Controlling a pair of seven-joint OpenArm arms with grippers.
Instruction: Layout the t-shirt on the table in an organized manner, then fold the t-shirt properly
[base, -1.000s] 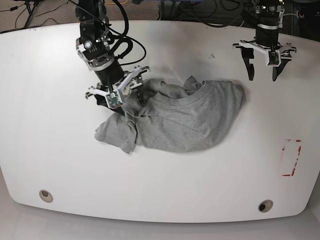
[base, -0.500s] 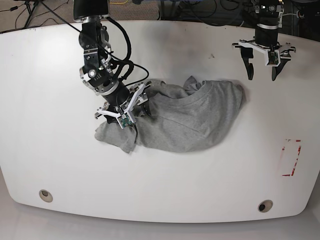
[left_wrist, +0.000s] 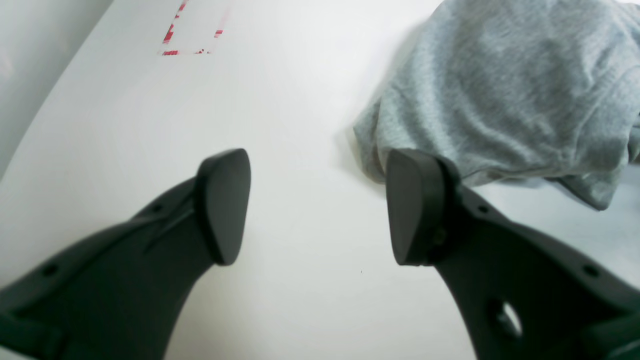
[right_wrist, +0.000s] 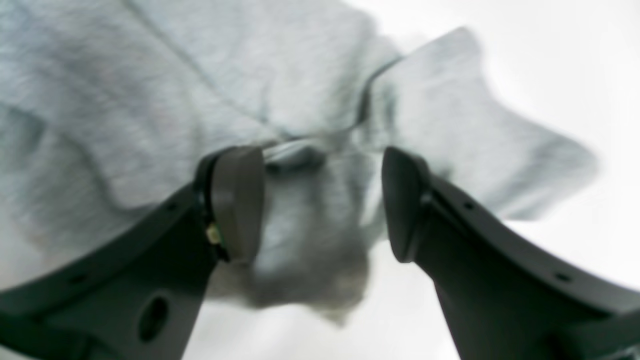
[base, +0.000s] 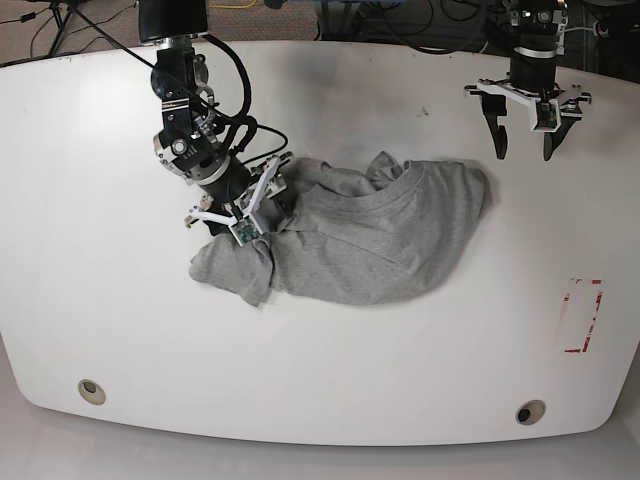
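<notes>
The grey t-shirt lies crumpled in the middle of the white table, collar up, with a sleeve bunched at its left end. My right gripper hangs over that left end, open. In the right wrist view its fingers straddle a raised fold of the t-shirt without pinching it. My left gripper hovers open at the far right, just off the shirt's right edge. In the left wrist view the left gripper has only bare table between its pads, with the t-shirt beyond them.
A red-outlined rectangle marks the table's right side and also shows as the red rectangle in the left wrist view. Two grommet holes sit near the front edge. Cables lie behind the table.
My right gripper dipped forward onto the shirt's left end, then drew back slightly. It stayed open. The shirt hardly shifted, and the left arm has not moved.
</notes>
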